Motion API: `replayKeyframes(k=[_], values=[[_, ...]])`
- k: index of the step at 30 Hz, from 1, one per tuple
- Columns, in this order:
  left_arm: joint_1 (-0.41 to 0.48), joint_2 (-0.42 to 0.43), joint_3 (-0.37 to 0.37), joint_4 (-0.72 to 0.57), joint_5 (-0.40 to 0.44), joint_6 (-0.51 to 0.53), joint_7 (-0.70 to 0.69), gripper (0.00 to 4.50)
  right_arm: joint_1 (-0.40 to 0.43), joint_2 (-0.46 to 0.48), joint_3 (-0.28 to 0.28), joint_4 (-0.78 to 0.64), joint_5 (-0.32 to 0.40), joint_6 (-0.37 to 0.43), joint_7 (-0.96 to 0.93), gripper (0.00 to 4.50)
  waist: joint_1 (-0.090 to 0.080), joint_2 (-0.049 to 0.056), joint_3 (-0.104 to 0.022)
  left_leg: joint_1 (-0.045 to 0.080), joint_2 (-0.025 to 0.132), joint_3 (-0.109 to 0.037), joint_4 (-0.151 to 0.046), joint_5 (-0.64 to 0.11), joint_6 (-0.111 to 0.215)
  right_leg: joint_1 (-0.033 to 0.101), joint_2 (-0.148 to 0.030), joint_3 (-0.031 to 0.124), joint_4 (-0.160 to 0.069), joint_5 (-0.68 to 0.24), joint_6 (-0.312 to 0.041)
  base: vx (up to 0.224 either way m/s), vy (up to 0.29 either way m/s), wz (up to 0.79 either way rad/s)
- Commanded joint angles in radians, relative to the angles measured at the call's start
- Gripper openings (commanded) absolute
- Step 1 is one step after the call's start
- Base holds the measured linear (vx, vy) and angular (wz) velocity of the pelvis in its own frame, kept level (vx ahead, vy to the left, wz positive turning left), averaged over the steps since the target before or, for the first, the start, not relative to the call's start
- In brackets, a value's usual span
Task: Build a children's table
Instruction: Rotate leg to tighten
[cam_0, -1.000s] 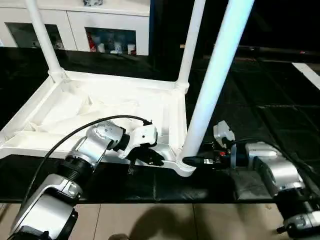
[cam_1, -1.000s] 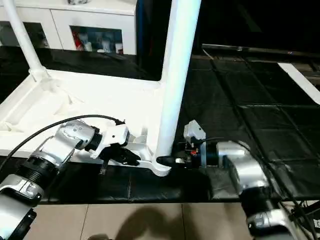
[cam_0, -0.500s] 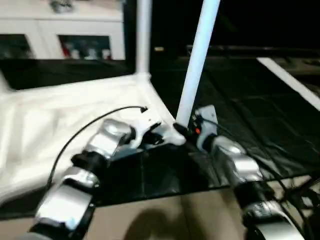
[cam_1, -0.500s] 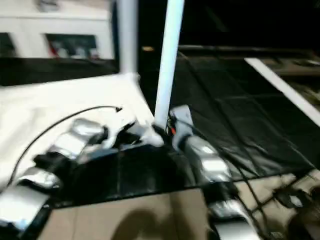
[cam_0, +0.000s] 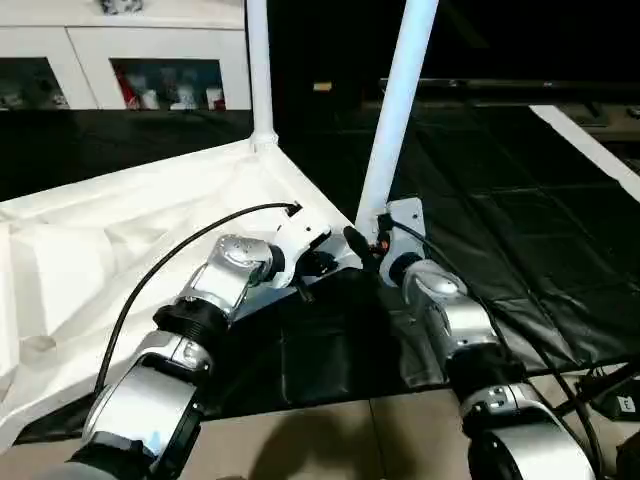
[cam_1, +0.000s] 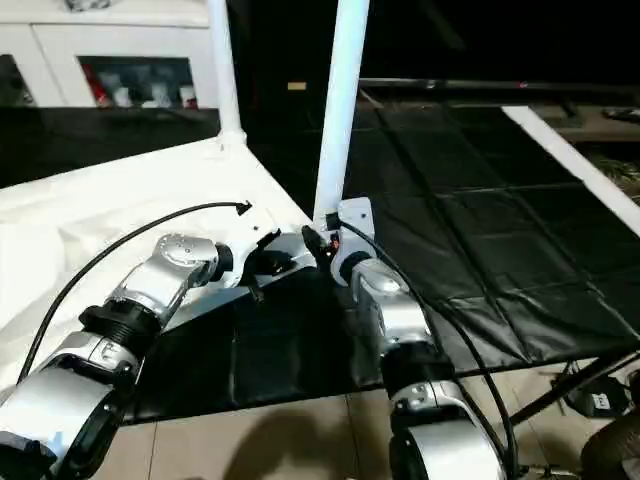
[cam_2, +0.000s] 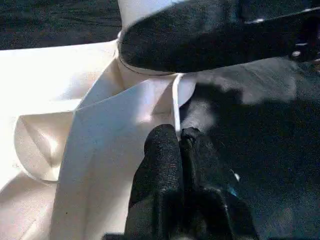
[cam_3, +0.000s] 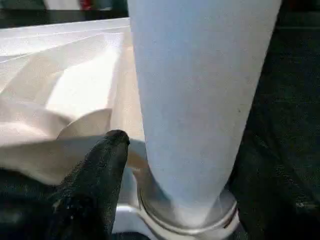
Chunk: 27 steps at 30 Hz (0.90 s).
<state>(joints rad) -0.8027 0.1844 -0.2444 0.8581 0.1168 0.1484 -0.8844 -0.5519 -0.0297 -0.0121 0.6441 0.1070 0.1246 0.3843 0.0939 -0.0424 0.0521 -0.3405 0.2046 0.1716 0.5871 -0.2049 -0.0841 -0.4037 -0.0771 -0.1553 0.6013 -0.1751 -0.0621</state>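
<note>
Children's table (cam_0: 120, 240) lies upside down on the black mat (cam_0: 520, 240), ribbed underside up. Two legs stand upright in corner sockets: the near leg (cam_0: 398, 110) at the corner closest to both hands, another leg (cam_0: 258, 70) at the far corner. Left hand (cam_2: 182, 142) clenched shut, fingertips at the top's rim just beside the near socket. Right hand (cam_0: 362, 245) at the near leg's base; one finger (cam_3: 95, 175) lies alongside it, apparently not gripping. White cabinet (cam_0: 120, 60) behind.

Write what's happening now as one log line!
table top upside down | near leg in corner socket | left gripper shut at rim | right gripper beside leg
</note>
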Motion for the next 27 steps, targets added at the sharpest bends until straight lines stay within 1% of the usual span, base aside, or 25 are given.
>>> replayKeyframes(k=[1,2,3,4,5,6,7,8,9,10,11,12,14,15,16,17,18,19,20,21,22,23,24,25,27], values=[[-0.018,0.007,-0.029,-0.004,0.015,-0.055,-0.056,0.0,0.05,-0.027,0.027,-0.059,0.017,0.015,0.09,3.42,0.004,0.005,-0.069,0.0,0.04,-0.007,-0.061,-0.066,0.074,0.072,-0.096,0.086,-0.071,-0.166,-0.119,0.0,0.0,0.0],[-0.018,0.011,-0.031,-0.003,0.016,-0.059,-0.06,0.0,0.059,-0.035,0.027,-0.071,0.021,0.012,0.107,3.5,0.006,0.005,-0.069,0.001,0.041,-0.008,-0.061,-0.071,0.073,0.073,-0.097,0.086,-0.071,-0.171,-0.114,0.0,0.0,0.0],[-0.018,0.02,-0.032,0.0,0.018,-0.068,-0.068,0.0,0.086,-0.06,0.027,-0.11,0.035,0.017,0.145,3.5,0.006,0.003,-0.068,0.0,0.041,-0.008,-0.062,-0.077,0.068,0.072,-0.096,0.086,-0.071,-0.182,-0.114,0.0,0.0,0.0],[-0.019,0.025,-0.032,0.003,0.019,-0.074,-0.072,0.0,0.101,-0.075,0.027,-0.132,0.044,0.022,0.167,3.6,0.008,0.003,-0.068,-0.001,0.04,-0.007,-0.061,-0.083,0.069,0.073,-0.096,0.087,-0.074,-0.19,-0.111,0.0,0.0,0.0],[-0.021,0.036,-0.032,0.012,0.022,-0.098,-0.078,0.0,0.137,-0.111,0.024,-0.184,0.074,0.051,0.223,3.71,0.009,0.003,-0.067,-0.003,0.039,-0.008,-0.062,-0.091,0.065,0.073,-0.096,0.086,-0.076,-0.21,-0.104,0.0,0.0,0.0],[-0.024,0.05,-0.031,0.023,0.025,-0.129,-0.088,0.0,0.18,-0.154,0.01,-0.253,0.123,0.114,0.288,3.81,0.015,0.002,-0.066,0.0,0.038,-0.007,-0.061,-0.092,0.078,0.075,-0.093,0.086,-0.08,-0.21,-0.091,0.0,0.0,0.0],[-0.025,0.052,-0.032,0.024,0.025,-0.137,-0.093,0.0,0.187,-0.163,0.01,-0.263,0.127,0.118,0.3,3.9,0.017,0.001,-0.066,0.0,0.039,-0.007,-0.06,-0.094,0.085,0.075,-0.093,0.087,-0.08,-0.206,-0.086,0.0,0.0,0.0],[-0.026,0.064,-0.035,0.029,0.023,-0.169,-0.115,0.0,0.222,-0.214,0.012,-0.307,0.14,0.132,0.359,3.9,0.02,0.002,-0.068,-0.002,0.041,-0.01,-0.062,-0.09,0.085,0.075,-0.094,0.086,-0.078,-0.204,-0.085,0.0,0.0,0.0],[-0.027,0.066,-0.036,0.03,0.022,-0.174,-0.119,0.0,0.229,-0.226,0.012,-0.317,0.142,0.134,0.371,3.9,0.022,0.0,-0.07,-0.003,0.04,-0.008,-0.059,-0.085,0.087,0.076,-0.092,0.085,-0.077,-0.191,-0.085,0.0,0.0,0.0],[-0.029,0.072,-0.037,0.034,0.017,-0.198,-0.139,0.0,0.254,-0.268,0.009,-0.347,0.15,0.14,0.415,3.9,0.023,-0.001,-0.07,-0.005,0.04,-0.009,-0.059,-0.076,0.085,0.075,-0.094,0.086,-0.073,-0.177,-0.089,0.0,0.0,0.0],[-0.029,0.075,-0.038,0.036,0.014,-0.214,-0.151,0.0,0.266,-0.286,0.006,-0.362,0.156,0.144,0.435,3.9,0.025,-0.003,-0.069,-0.006,0.036,-0.007,-0.057,-0.08,0.086,0.077,-0.093,0.083,-0.078,-0.194,-0.083,0.0,0.0,0.0],[-0.031,0.078,-0.04,0.038,0.011,-0.23,-0.169,0.0,0.282,-0.318,-0.006,-0.385,0.174,0.157,0.474,3.9,0.025,-0.005,-0.069,-0.008,0.035,-0.007,-0.057,-0.079,0.086,0.078,-0.093,0.083,-0.077,-0.199,-0.079,0.0,0.0,0.0],[-0.033,0.084,-0.044,0.042,0.012,-0.246,-0.182,0.0,0.299,-0.352,-0.013,-0.416,0.199,0.172,0.522,3.9,0.027,0.0,-0.069,-0.009,0.034,-0.008,-0.056,-0.082,0.087,0.077,-0.092,0.081,-0.08,-0.225,-0.073,0.0,0.0,0.0],[-0.033,0.084,-0.044,0.042,0.013,-0.247,-0.183,0.0,0.3,-0.355,-0.013,-0.418,0.201,0.174,0.525,3.9,0.027,-0.003,-0.068,-0.008,0.035,-0.008,-0.056,-0.085,0.085,0.075,-0.091,0.08,-0.082,-0.235,-0.068,0.0,0.0,0.0],[-0.034,0.088,-0.043,0.048,0.012,-0.272,-0.186,0.0,0.316,-0.385,-0.015,-0.46,0.232,0.205,0.563,3.9,0.028,-0.003,-0.068,-0.008,0.034,-0.008,-0.056,-0.084,0.084,0.075,-0.091,0.079,-0.083,-0.238,-0.066,0.0,0.0,0.0],[-0.034,0.088,-0.043,0.048,0.012,-0.272,-0.186,0.0,0.316,-0.385,-0.015,-0.46,0.232,0.205,0.563,3.9,0.03,-0.003,-0.069,-0.007,0.035,-0.008,-0.056,-0.081,0.09,0.076,-0.09,0.079,-0.084,-0.233,-0.065,0.0,0.0,0.0],[-0.035,0.091,-0.032,0.047,0.001,-0.291,-0.186,0.0,0.332,-0.41,-0.014,-0.509,0.268,0.237,0.602,3.9,0.033,0.001,-0.07,-0.006,0.038,-0.009,-0.055,-0.077,0.094,0.075,-0.089,0.079,-0.082,-0.215,-0.073,0.0,0.0,0.0],[-0.034,0.092,-0.022,0.038,-0.012,-0.282,-0.195,0.0,0.337,-0.416,-0.013,-0.525,0.282,0.253,0.615,3.9,0.035,0.0,-0.072,-0.005,0.04,-0.009,-0.055,-0.072,0.096,0.075,-0.089,0.08,-0.079,-0.2,-0.075,0.0,0.0,0.0],[-0.031,0.091,-0.012,0.026,-0.028,-0.279,-0.207,0.27,0.34,-0.42,-0.008,-0.539,0.292,0.263,0.625,3.95,0.037,-0.003,-0.072,-0.009,0.041,-0.011,-0.054,-0.06,0.098,0.075,-0.091,0.079,-0.073,-0.175,-0.086,0.0,0.0,0.0],[-0.03,0.089,0.002,0.013,-0.045,-0.268,-0.213,0.54,0.343,-0.423,-0.003,-0.555,0.3,0.275,0.636,3.95,0.039,-0.002,-0.074,-0.01,0.04,-0.01,-0.053,-0.048,0.098,0.075,-0.092,0.079,-0.07,-0.155,-0.093,0.0,0.0,0.0],[-0.029,0.09,0.002,0.008,-0.048,-0.265,-0.218,0.54,0.343,-0.422,-0.001,-0.558,0.302,0.277,0.637,3.95,0.039,-0.002,-0.074,-0.01,0.04,-0.01,-0.052,-0.045,0.099,0.075,-0.091,0.079,-0.07,-0.148,-0.097,0.0,0.0,0.0],[-0.017,0.099,0.003,-0.037,-0.065,-0.236,-0.257,0.54,0.344,-0.417,0.014,-0.583,0.313,0.295,0.648,3.95,0.043,-0.005,-0.073,-0.01,0.043,-0.011,-0.053,-0.04,0.096,0.076,-0.096,0.079,-0.068,-0.148,-0.105,0.0,0.0,0.0],[-0.008,0.107,-0.001,-0.064,-0.069,-0.223,-0.274,0.61,0.344,-0.413,0.022,-0.595,0.319,0.301,0.653,3.95,0.044,-0.004,-0.074,-0.011,0.044,-0.011,-0.054,-0.035,0.092,0.076,-0.097,0.079,-0.067,-0.146,-0.108,0.0,0.0,0.0],[0.0,0.113,-0.001,-0.091,-0.075,-0.205,-0.286,0.9,0.341,-0.406,0.029,-0.603,0.323,0.305,0.655,3.95,0.045,-0.003,-0.073,-0.009,0.047,-0.012,-0.055,-0.034,0.088,0.074,-0.098,0.08,-0.064,-0.137,-0.118,0.0,0.0,0.0],[0.035,0.146,0.008,-0.194,-0.099,-0.138,-0.306,0.98,0.323,-0.373,0.049,-0.618,0.334,0.318,0.637,3.95,0.044,-0.009,-0.07,-0.012,0.047,-0.011,-0.056,-0.042,0.079,0.074,-0.1,0.081,-0.062,-0.151,-0.12,0.0,0.0,0.0]])
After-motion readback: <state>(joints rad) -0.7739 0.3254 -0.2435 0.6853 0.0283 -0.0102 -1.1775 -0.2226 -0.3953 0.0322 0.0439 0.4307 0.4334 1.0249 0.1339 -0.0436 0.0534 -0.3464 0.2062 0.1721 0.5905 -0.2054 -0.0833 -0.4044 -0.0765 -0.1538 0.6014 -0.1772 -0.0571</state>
